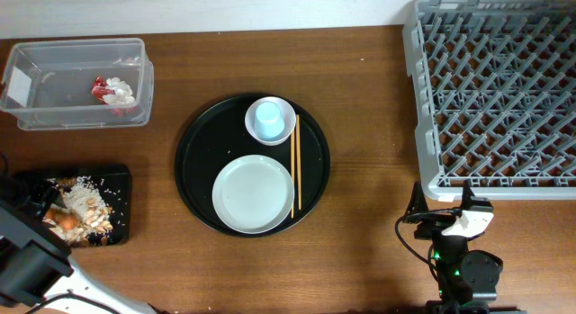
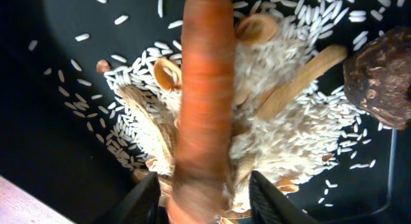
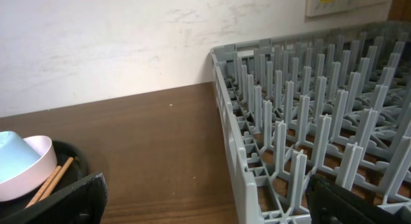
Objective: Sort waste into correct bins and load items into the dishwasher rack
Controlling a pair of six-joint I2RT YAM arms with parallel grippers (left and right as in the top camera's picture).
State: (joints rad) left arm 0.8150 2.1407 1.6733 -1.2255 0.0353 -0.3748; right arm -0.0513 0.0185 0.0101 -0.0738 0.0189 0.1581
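Note:
The flat black bin [image 1: 121, 183] at the front left holds beige rice [image 1: 88, 199] and other scraps. My left gripper [image 1: 43, 215] hangs over it. In the left wrist view the orange carrot piece [image 2: 205, 89] is blurred and stands upright over the rice [image 2: 302, 121], between the fingers of the left gripper [image 2: 202, 189]. A gap shows on each side of the carrot, so the jaws are open. The clear box [image 1: 54, 80] holds a red wrapper [image 1: 97, 87] and white tissue [image 1: 120, 91]. My right gripper [image 1: 445, 210] [image 3: 205, 205] stands wide open and empty at the grey rack's [image 1: 504, 89] front-left corner [image 3: 237, 153].
A round black tray [image 1: 193, 161] in the middle carries a white plate [image 1: 253, 194], a white-pinkish bowl [image 1: 286, 112] with a light-blue cup [image 1: 268, 119] in it, and wooden chopsticks [image 1: 296, 165]. A dark brown lump [image 2: 379, 76] and beige slices [image 2: 302, 76] lie in the rice.

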